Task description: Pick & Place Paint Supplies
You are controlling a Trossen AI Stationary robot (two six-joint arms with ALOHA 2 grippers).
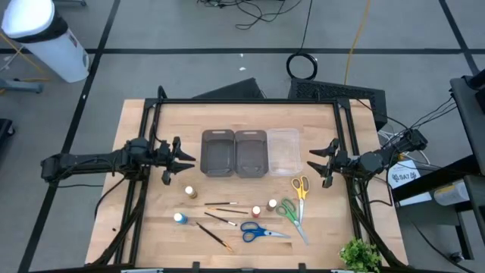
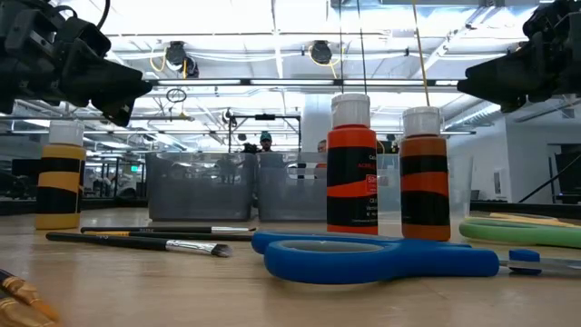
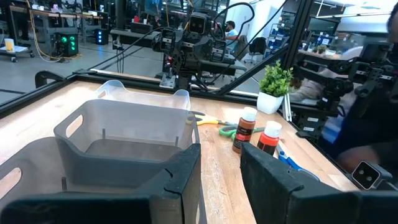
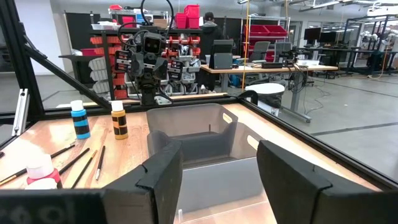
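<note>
While both grippers, left gripper (image 1: 184,161) and right gripper (image 1: 319,161), hover spread apart and seemingly empty beside the trays (image 1: 235,152), bottles (image 1: 256,210), brushes (image 1: 220,204) and scissors (image 1: 261,232) lie scattered on the worktop (image 1: 159,205).

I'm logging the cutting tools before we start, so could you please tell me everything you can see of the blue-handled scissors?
The blue-handled scissors lie flat on the wooden table near its front edge, closed, with glossy blue plastic loops and silvery blades pointing toward the right arm's side. In the low view they sit in front of the orange and brown paint bottles, apart from them. The blade tips end close to the green-handled scissors' blades; contact cannot be judged. Neither arm touches them.
</note>
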